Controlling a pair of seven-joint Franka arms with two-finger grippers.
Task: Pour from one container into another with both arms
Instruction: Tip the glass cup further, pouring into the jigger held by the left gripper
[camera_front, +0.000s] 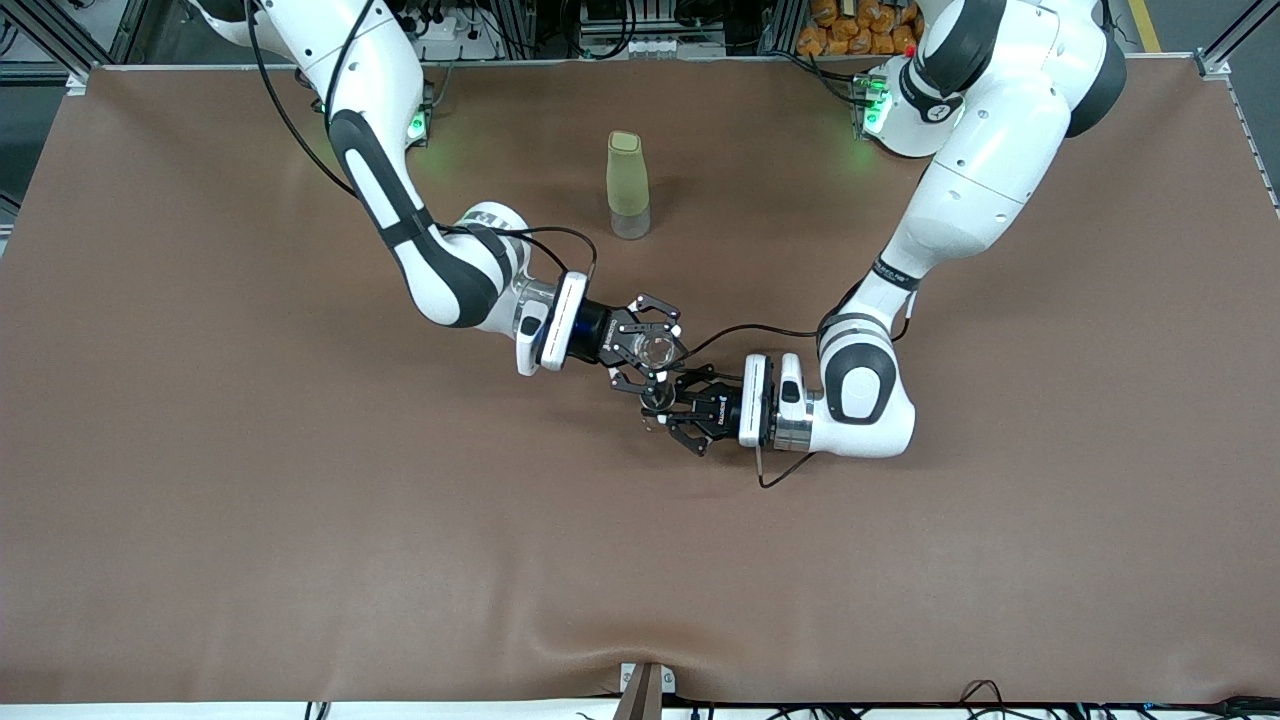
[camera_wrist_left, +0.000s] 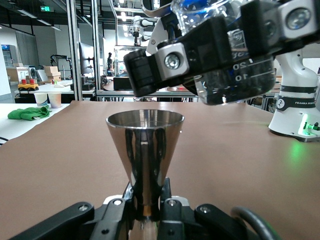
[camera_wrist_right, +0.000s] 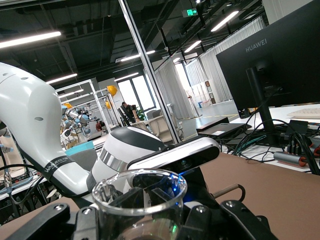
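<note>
Left gripper (camera_wrist_left: 145, 212): jaws clamped on the narrow waist of a polished steel cone-shaped jigger cup (camera_wrist_left: 144, 160), upright, mouth up, over mid-desk. Right gripper (camera_front: 655, 352): jaws closed round a clear glass beaker with printed graduations (camera_wrist_left: 235, 65), held just above and beside the jigger's mouth; in the right wrist view the beaker rim (camera_wrist_right: 140, 192) looks roughly level, so we judge the pour not yet begun.

Handling, our read: both vessels rigid and slick. The steel is light and shrugs off knocks, but could pivot in a waist pinch. The glass is fragile, so we'd keep the grip mid-body, firm but not crushing, and keep rim off rim.

Outward: a tall frosted olive-green bottle (camera_front: 628, 185) stands on the brown desk (camera_front: 300, 520), farther from the front camera and well apart from both grippers.
</note>
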